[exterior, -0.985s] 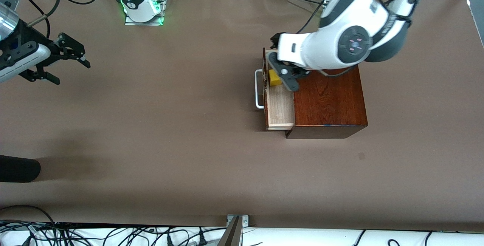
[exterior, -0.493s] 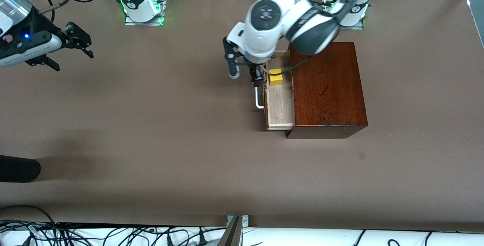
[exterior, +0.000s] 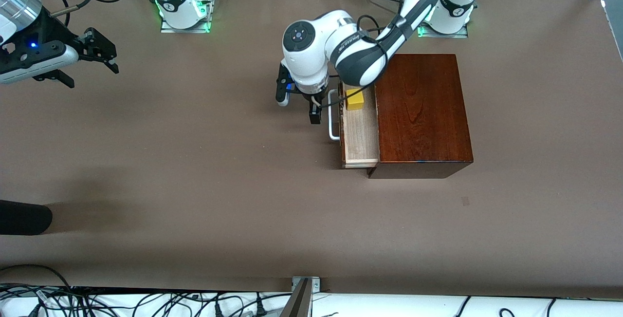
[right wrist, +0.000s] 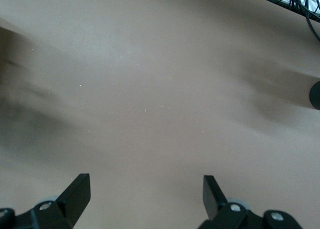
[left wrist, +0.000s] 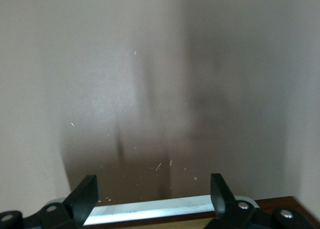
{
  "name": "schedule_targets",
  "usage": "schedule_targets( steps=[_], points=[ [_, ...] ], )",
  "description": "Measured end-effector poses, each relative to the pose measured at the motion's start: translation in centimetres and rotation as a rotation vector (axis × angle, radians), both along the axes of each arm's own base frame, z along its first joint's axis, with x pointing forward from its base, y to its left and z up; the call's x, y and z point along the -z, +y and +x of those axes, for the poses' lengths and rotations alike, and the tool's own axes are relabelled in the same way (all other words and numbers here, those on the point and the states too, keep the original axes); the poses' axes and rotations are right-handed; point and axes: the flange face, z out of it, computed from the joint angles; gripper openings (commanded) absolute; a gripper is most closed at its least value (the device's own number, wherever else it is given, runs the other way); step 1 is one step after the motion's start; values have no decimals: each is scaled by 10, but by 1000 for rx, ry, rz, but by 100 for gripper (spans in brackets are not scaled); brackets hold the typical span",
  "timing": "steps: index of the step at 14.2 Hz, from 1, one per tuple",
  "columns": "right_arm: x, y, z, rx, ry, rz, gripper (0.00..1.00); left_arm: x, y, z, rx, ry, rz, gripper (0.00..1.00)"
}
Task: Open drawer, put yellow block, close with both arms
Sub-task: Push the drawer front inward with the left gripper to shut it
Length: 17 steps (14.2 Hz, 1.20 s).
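Front view: I've got the drawer pulled partway out of the mahogany box, pale tray showing, white handle facing the right arm's end of the table. The yellow block sits inside the tray, at the end farther from the front cam, resting on the tray floor. Left gripper hangs over bare table just beside the handle, w/ fingers spread wide and nothing btwn them; one fingertip is close to the handle bar (can't tell from here if it touches). The left arm reaches in from its base at the top of the view. Right gripper is up over the table at the right arm's end, well apart from the box, fingers wide, empty; that arm waits.

Left wrist view: I see both fingers of the left gripper set wide apart, nothing held. The handle runs as a white bar across btwn them, w/ a strip of the drawer front beside it; brown table fills the rest.

Right wrist view: the right gripper shows wide-set fingers, empty, over plain table.
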Motion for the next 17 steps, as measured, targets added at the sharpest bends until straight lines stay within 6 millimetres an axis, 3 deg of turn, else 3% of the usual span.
schedule_targets(
  steps=[4, 10, 17],
  points=[
    [0, -3, 0, 8, 0, 0, 100, 11, 11, 4, 45, 41, 60, 100],
    [-2, -11, 1, 24, -4, 1, 100, 7, 69, 35, 29, 136, 178, 100],
    [2, -11, 4, 25, 3, -2, 100, -7, 83, 36, -20, 107, 274, 100]
  ],
)
